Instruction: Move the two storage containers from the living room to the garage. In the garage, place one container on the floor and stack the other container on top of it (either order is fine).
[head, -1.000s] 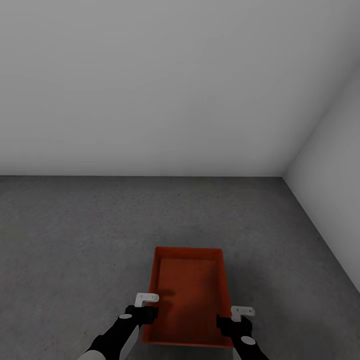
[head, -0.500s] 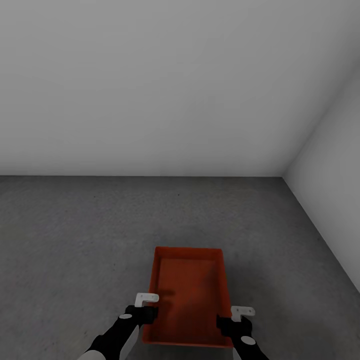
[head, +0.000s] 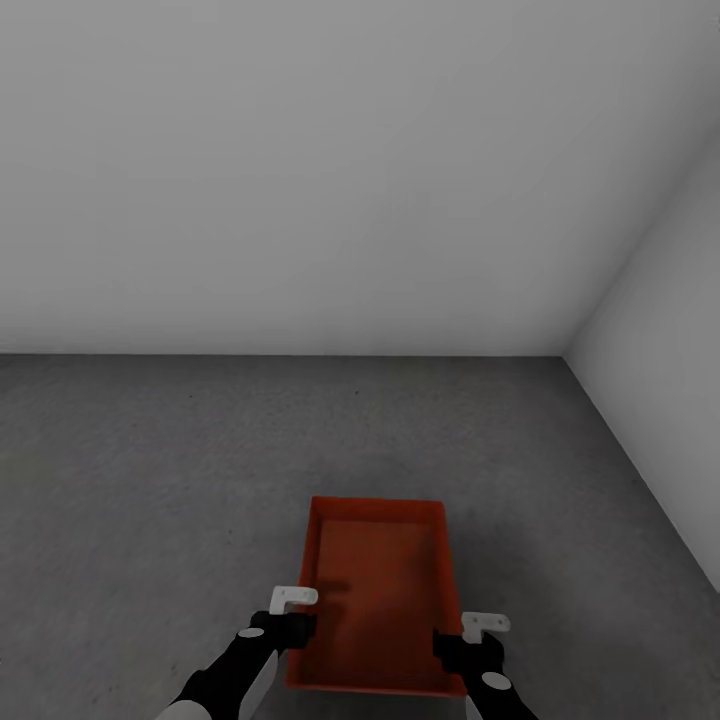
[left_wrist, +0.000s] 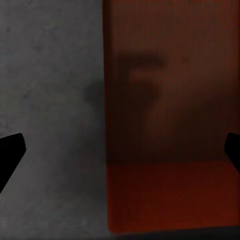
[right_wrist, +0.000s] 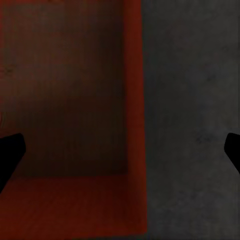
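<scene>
An orange-red storage container (head: 375, 600) lies open side up on the dark grey concrete floor (head: 150, 480) of the garage, right in front of me. My left gripper (head: 293, 598) hangs over its left long wall, near the close end. In the left wrist view this gripper (left_wrist: 120, 152) is open, its black fingertips (left_wrist: 10, 155) wide apart, one over the floor and one over the container's ribbed bottom (left_wrist: 170, 100). My right gripper (head: 485, 623) sits over the right long wall. It (right_wrist: 120, 152) is open too and straddles that wall (right_wrist: 135, 125).
A plain grey-white wall (head: 300, 180) runs across the back. A second wall (head: 660, 330) closes the right side, and they meet in a corner at the far right. Bare concrete spreads to the left of the container and beyond it.
The container sits a touch lower in the head view than a second ago. Both grippers stay where they were, open.
</scene>
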